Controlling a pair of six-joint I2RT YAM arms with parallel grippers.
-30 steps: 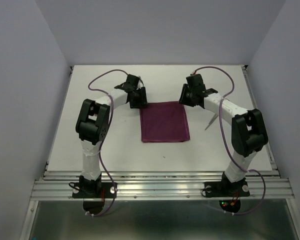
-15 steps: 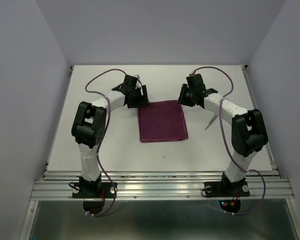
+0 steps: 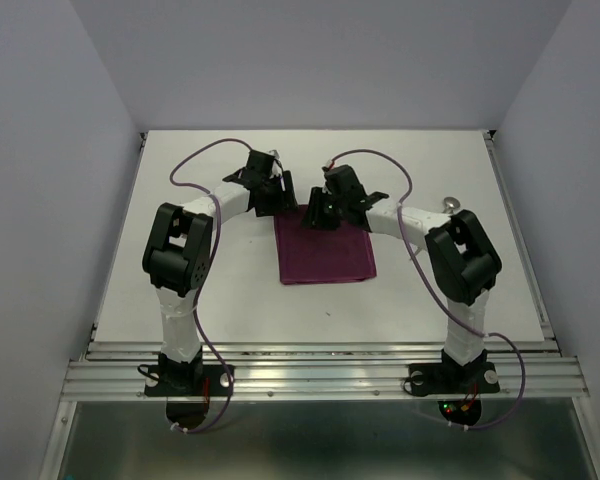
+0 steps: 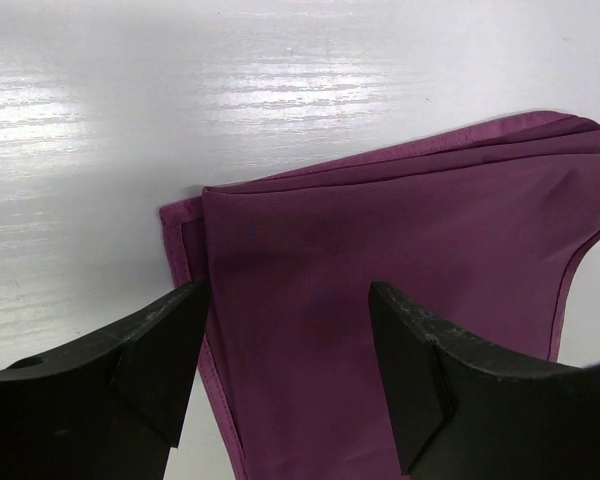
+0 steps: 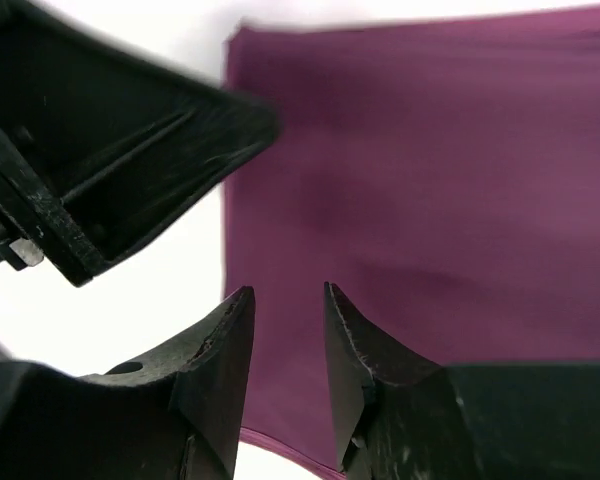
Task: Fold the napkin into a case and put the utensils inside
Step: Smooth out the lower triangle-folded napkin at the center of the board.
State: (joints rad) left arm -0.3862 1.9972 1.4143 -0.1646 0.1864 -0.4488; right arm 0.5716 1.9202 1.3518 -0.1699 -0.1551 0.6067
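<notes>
From above, the napkin is lying folded into a flat plum rectangle on the white table, and both arms are reaching to its far edge. The left gripper is hanging at the napkin's far-left corner, and the right gripper is hovering just beside it, over the napkin's far edge. Well to the right of the napkin, a small shiny bit of the utensils is peeking out past the right arm. In the left wrist view, the left gripper is spreading its jaws wide, released, with the napkin's layered corner lying beneath and between them. In the right wrist view, the right gripper is keeping only a narrow gap between its jaws, gripping nothing, poised over the napkin's left edge, with the left gripper's black finger looming beside that edge.
</notes>
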